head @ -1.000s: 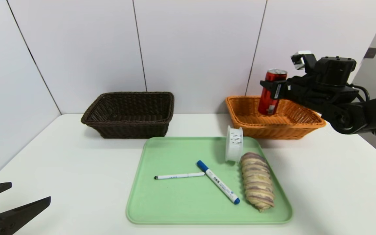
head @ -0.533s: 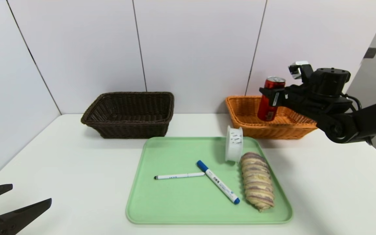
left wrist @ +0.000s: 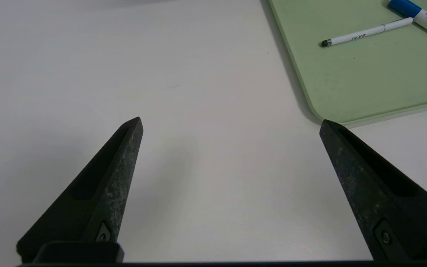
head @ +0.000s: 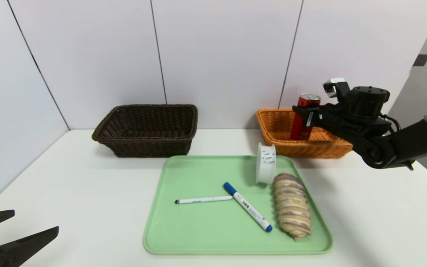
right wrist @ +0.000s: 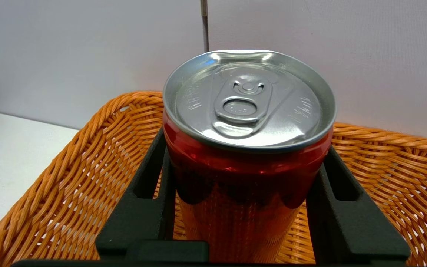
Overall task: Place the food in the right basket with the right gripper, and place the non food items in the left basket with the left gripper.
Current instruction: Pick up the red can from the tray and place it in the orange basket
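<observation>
One red soda can (right wrist: 247, 193) sits clamped in my right end effector (head: 305, 111), upright inside the orange wicker basket (head: 310, 148). I judge it heavy if full, its thin wall slick and dentable, so mid-body suits my grip. My left end effector (left wrist: 231, 122) idles wide open above the bench (head: 87, 193).

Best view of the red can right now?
Right wrist view: the red can fills the middle, lid and pull tab readable, clamped in the right gripper. Head view shows it smaller, side partly covered by the gripper. Left wrist view: no can.
</observation>
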You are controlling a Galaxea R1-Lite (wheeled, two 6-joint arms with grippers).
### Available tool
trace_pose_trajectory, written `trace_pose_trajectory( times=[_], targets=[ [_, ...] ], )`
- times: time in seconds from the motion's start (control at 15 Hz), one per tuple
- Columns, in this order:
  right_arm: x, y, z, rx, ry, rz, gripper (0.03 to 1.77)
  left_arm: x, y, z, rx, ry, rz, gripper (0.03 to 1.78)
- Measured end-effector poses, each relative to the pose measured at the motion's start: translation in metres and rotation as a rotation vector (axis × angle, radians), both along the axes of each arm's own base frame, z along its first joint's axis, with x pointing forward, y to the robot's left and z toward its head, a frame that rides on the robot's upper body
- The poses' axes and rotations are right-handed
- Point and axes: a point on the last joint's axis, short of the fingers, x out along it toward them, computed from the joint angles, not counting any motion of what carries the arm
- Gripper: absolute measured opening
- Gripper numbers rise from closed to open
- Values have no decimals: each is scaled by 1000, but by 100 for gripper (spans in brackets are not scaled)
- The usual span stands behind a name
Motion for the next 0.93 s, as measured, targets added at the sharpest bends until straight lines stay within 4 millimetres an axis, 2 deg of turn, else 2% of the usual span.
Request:
trace_pose_trajectory(
  times=[0.47,0.93],
  targets=[
    [2,2,-4,-7,7,4,94,0,0,0,0,-1,0,169],
    [0,2,-1,-2,4,13,138,1,0,0,-1,1,0,169]
  ],
)
